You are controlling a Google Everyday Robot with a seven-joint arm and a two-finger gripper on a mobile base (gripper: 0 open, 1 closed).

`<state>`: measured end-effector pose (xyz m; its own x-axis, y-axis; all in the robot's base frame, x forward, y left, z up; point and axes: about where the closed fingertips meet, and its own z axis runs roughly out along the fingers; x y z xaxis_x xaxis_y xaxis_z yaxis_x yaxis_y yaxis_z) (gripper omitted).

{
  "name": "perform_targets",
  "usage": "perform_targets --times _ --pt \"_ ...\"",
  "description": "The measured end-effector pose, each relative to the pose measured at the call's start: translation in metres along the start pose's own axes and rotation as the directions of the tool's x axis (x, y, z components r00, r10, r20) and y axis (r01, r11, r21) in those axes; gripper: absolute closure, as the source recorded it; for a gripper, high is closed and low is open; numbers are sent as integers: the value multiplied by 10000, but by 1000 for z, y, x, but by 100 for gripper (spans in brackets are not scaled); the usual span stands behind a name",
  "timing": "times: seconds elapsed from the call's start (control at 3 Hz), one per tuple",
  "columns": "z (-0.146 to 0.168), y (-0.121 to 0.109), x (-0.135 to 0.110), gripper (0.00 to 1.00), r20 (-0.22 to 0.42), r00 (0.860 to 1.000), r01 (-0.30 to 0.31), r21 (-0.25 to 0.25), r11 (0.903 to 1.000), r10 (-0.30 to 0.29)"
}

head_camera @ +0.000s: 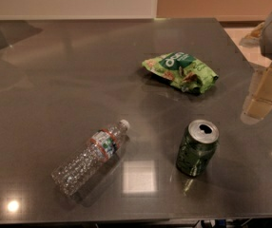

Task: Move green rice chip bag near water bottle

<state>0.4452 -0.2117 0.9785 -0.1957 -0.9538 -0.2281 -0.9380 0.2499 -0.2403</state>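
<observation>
The green rice chip bag (pixel 181 71) lies crumpled on the grey table, right of centre towards the back, with its dark-green patch facing up. The water bottle (pixel 92 156) lies on its side at the front left, its white cap pointing towards the back right. My gripper (pixel 263 95) hangs at the right edge of the view, right of the bag and apart from it, with nothing seen in it.
A dark green soda can (pixel 197 147) stands upright at the front right, between the bag and the table's front edge. The table (pixel 69 80) has its right edge close under the gripper. A pale wall runs along the back.
</observation>
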Motion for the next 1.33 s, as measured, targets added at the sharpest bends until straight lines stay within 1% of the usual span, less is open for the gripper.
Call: perform_targets --times 0.33,0.67,1.0,1.33 --pt "5 -20 -10 0 363 9989 -289 -366 9989 302" --pt "14 -49 -29 0 498 9956 -763 -503 9958 788" --pt "31 -82 -46 0 344 9866 -1589 -253 9870 1597" --pt "58 -110 -52 0 196 9583 -2854 68 9584 2853"
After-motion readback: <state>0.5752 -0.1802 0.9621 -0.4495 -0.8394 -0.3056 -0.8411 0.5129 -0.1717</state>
